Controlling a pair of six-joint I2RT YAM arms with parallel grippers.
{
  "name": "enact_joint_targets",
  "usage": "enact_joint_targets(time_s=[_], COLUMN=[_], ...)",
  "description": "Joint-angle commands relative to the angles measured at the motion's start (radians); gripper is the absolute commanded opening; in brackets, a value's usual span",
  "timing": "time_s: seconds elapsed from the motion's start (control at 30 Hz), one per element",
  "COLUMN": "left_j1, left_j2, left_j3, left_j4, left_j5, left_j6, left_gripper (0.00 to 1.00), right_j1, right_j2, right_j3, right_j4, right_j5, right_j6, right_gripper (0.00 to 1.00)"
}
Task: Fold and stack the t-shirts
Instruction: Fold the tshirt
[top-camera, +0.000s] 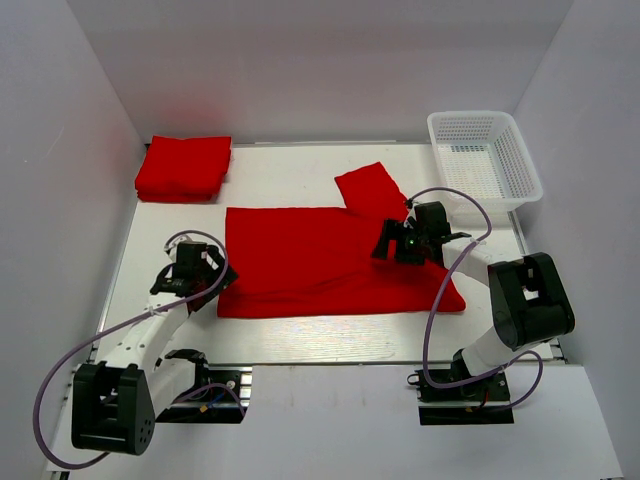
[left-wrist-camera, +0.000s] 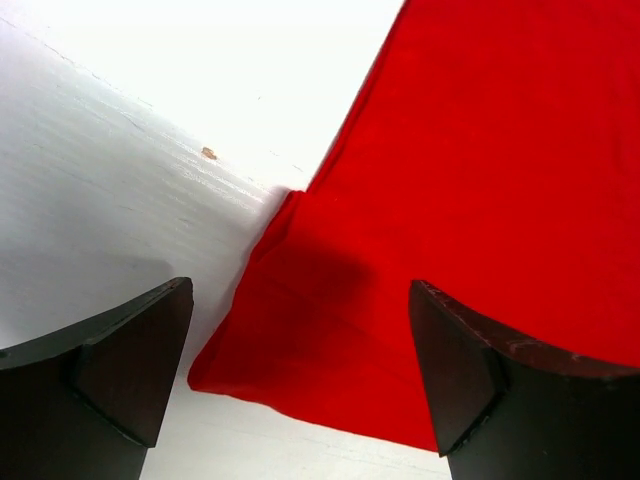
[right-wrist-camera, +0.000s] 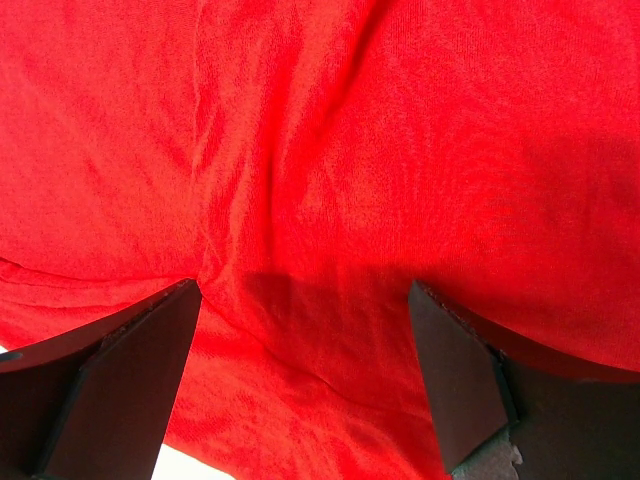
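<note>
Landmark: the white mesh basket stands at the far right corner of the surface.
Spread t-shirt: it lies flat to the left of the basket and nearer to the arms, a wide rectangle of plain bright red cloth, without print.
Cloth: in the right wrist view the spread t-shirt shows soft wrinkles; in the left wrist view the spread t-shirt has a straight edge and a small doubled corner on the white surface.
Sleeve: it points out from the far edge, toward the back wall.
Folded t-shirts: a neat red pile, well apart from the basket, at the far left corner.
Left gripper: at the shirt end farthest from the basket. The jaws of the left gripper are wide, the shirt corner under them, nothing held.
Right gripper: near the basket, low over the shirt end on the basket's side. The jaws of the right gripper are wide over the cloth, nothing pinched.
</note>
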Motion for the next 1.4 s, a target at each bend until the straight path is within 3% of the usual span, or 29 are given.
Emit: enact_joint_targets(time_s=[0.0, 0.43, 0.47, 0.57, 0.6, 0.93, 1.37], left_j1=[0.003, 0.003, 0.003, 0.003, 0.003, 0.003, 0.003], left_j2=[0.009, 0.051, 0.051, 0.060, 0.060, 0.015, 0.170], left_j3=[-0.015, -0.057, -0.057, -0.057, -0.057, -0.044, 0.049], left_j4=[0.021, 0.145, 0.157, 0.157, 0.144, 0.194, 0.226], left_j5=[-0.011, 0.020, 0.032, 0.043, 0.043, 0.052, -0.025], left_j6=[-0.010, -0.010, 0.002, 0.002, 0.002, 0.014, -0.022], left_gripper=[0.95, 0.59, 0.52, 0.06, 0.00, 0.00, 0.00], right_j1=[-0.006, -0.003, -0.003, -0.003, -0.003, -0.002, -0.005], right_j2=[-0.012, 0.008, 0.006, 0.011, 0.012, -0.003, 0.005], right_j3=[0.013, 0.017, 0.020, 0.018, 0.021, 0.018, 0.023], right_j4=[-0.006, -0.003, -0.005, -0.003, -0.003, -0.006, -0.003], right_j5=[0.003, -0.001, 0.002, 0.003, -0.001, 0.008, 0.035], right_j6=[-0.014, -0.015, -0.014, -0.014, -0.014, -0.010, -0.009], right_gripper=[0.90, 0.90, 0.90, 0.90, 0.90, 0.90, 0.90])
